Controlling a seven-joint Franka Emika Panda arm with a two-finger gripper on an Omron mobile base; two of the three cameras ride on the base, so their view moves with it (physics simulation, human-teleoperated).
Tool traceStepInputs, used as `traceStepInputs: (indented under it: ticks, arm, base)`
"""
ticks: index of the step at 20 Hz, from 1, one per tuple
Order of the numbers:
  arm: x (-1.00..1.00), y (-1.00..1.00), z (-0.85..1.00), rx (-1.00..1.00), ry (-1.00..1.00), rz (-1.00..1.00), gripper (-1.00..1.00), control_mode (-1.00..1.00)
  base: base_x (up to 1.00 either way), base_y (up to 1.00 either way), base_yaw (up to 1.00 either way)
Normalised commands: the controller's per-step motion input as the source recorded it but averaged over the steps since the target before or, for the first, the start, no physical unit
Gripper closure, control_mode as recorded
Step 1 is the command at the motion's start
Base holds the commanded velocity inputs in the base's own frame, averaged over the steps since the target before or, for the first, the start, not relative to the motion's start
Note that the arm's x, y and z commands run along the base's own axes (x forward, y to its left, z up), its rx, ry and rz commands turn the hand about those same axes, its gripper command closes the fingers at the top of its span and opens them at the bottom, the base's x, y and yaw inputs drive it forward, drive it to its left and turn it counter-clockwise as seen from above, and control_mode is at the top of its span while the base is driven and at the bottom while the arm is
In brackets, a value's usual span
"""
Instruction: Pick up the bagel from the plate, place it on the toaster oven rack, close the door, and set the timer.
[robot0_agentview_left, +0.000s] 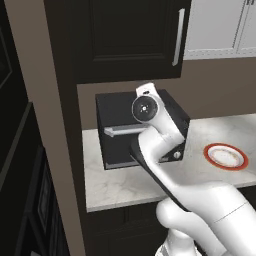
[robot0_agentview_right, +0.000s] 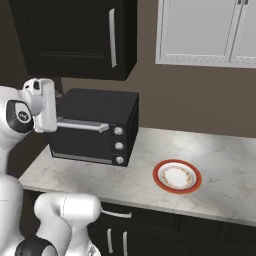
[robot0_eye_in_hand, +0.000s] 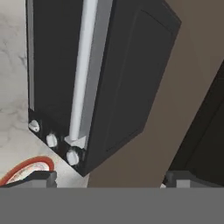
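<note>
No brand, no label, no readable writing on the toaster oven (robot0_agentview_right: 95, 127), and the marks around its knobs are too small to make out. The count: one black oven, one plate (robot0_agentview_right: 177, 176), three white knobs (robot0_agentview_right: 119, 145) stacked down the oven's right front edge, one long silver handle (robot0_agentview_right: 82, 125) across the door (robot0_agentview_right: 80, 140), which stands shut against the oven front. The plate, white with a red-orange rim, sits on the marble counter (robot0_agentview_right: 150, 200) to the right of the oven and well apart from it, and its white centre looks bare in both base views; the bagel cannot be made out on it, and the toaster oven rack is hidden behind the closed door. From the left base view the arm's white links cross in front of the oven and cover most of its right half, so just one knob peeks out there. In the hand view the scene is rolled sideways: the handle runs up the picture, the three knobs cluster near the bottom, and just a red arc of the plate is cut off at the lower left corner. The gripper (robot0_eye_in_hand: 109, 179) is up in front of the oven's door at about handle height, its two dark fingertips (robot0_eye_in_hand: 37, 178) standing wide apart with nothing between them. Above hang one dark cabinet (robot0_agentview_right: 75, 35) and, further right, pale cabinet doors (robot0_agentview_right: 200, 30) cut off by the frame.
</note>
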Motion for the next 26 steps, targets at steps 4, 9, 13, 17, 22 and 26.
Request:
traceStepInputs:
  ticks: [4,9,13,17,22,26]
  arm:
    - [-0.71,-0.66,0.08,0.05,-0.14,-0.02,-1.00,-1.00]
    - [-0.74,-0.71,-0.13,0.12,-0.19,-0.11,-1.00,-1.00]
    - [-0.26,-0.62,-0.07,0.23,-0.13,-0.14,-1.00,-1.00]
    - [-0.15,-0.50,0.04,0.35,-0.03,-0.15,-1.00,-1.00]
    - [-0.16,-0.38,0.04,0.40,0.00,-0.14,-1.00,-1.00]
    - [-0.25,-0.34,0.00,0.43,-0.04,-0.13,-1.00,-1.00]
  base:
    - [0.00,0.00,0.00]
    - [0.00,0.00,0.00]
    - [0.00,0.00,0.00]
    - [0.00,0.00,0.00]
    - [0.00,0.00,0.00]
    - [0.00,0.00,0.00]
